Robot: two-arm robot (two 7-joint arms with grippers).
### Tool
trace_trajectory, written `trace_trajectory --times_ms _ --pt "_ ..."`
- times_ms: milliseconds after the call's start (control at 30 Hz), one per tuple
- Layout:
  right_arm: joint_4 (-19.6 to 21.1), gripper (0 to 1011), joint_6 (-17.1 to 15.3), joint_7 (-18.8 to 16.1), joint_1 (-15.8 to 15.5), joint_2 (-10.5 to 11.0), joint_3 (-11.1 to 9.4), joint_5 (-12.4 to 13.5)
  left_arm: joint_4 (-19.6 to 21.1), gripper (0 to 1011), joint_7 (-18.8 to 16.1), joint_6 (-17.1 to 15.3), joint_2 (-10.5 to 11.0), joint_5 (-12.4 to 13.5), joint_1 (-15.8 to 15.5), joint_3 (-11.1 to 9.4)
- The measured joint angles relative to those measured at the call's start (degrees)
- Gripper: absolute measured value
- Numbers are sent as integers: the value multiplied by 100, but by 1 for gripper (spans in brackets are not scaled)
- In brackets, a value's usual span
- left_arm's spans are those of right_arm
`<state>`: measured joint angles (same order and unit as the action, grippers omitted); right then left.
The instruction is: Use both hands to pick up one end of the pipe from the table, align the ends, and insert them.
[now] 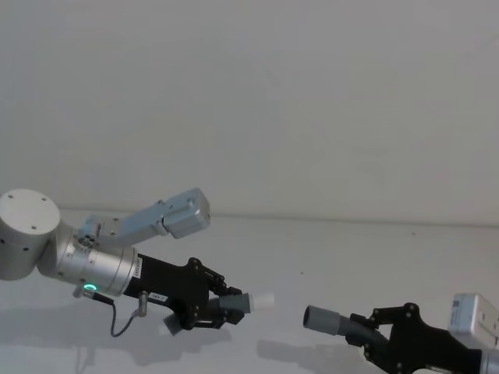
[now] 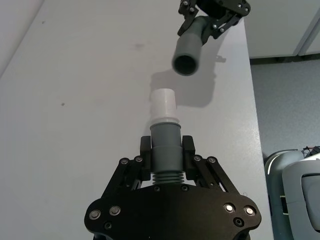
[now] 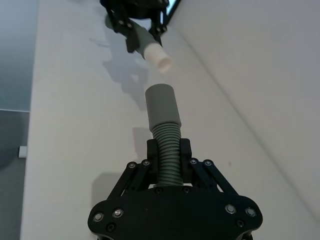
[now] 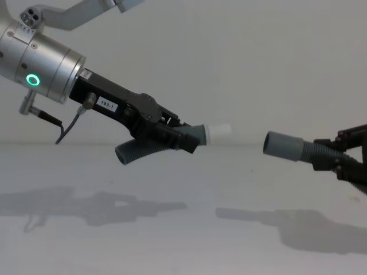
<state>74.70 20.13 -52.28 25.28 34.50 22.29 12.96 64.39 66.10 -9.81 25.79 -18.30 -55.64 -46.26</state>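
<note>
My left gripper pinches a ribbed hose piece above the white table, its white tip pointing across a small gap at the grey cuff of the second hose piece, clamped in my right gripper. Both pieces hang clear of the matte surface, casting soft shadows on it. A plain pale wall stands behind; grey floor lies past the table's edge.
</note>
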Motion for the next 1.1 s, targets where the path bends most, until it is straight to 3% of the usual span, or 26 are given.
trace_trajectory --times_ms 200,600,1100 --pt "-36 226 285 -180 109 33 40 52 0 327 0 0 0 0 0 0" --pt "-56 226 515 -275 249 67 118 49 44 327 5 7 20 -13 -9 -12" --pt "-43 226 633 -72 350 78 212 -241 116 327 81 20 60 -50 -84 -80"
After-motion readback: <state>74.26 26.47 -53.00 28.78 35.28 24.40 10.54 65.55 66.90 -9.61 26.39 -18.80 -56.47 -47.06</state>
